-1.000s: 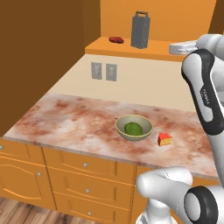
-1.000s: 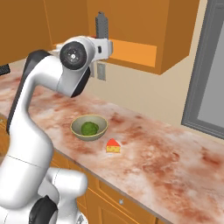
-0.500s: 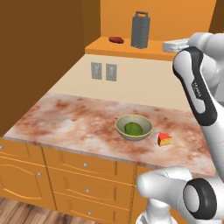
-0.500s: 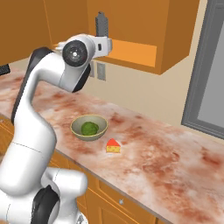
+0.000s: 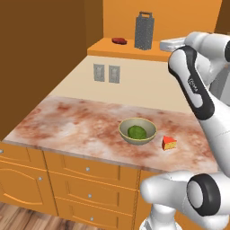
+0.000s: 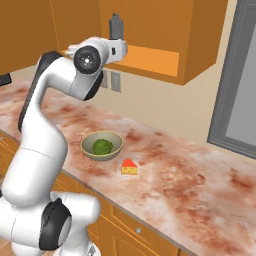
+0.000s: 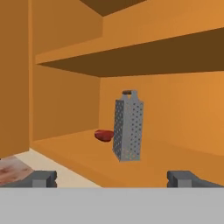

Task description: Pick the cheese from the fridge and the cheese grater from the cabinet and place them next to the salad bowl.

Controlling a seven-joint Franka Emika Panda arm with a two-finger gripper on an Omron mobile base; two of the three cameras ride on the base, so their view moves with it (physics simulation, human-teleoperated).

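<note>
We see the cabinet (image 7: 65, 144) holding the cheese grater (image 7: 128, 127) upright on its orange shelf board, with a flat red item (image 7: 104, 135) lying just behind and beside it, and our gripper (image 7: 112, 178) faces the grater from outside the cabinet with its fingers spread wide and nothing between them. On the counter (image 5: 72, 123) below, the salad bowl (image 5: 137, 130) has a green leafy lump in it, and the cheese (image 5: 169, 143) sits just beside the bowl, not touching it. In the right base view we see a grey-framed window in the wall above the counter.
</note>
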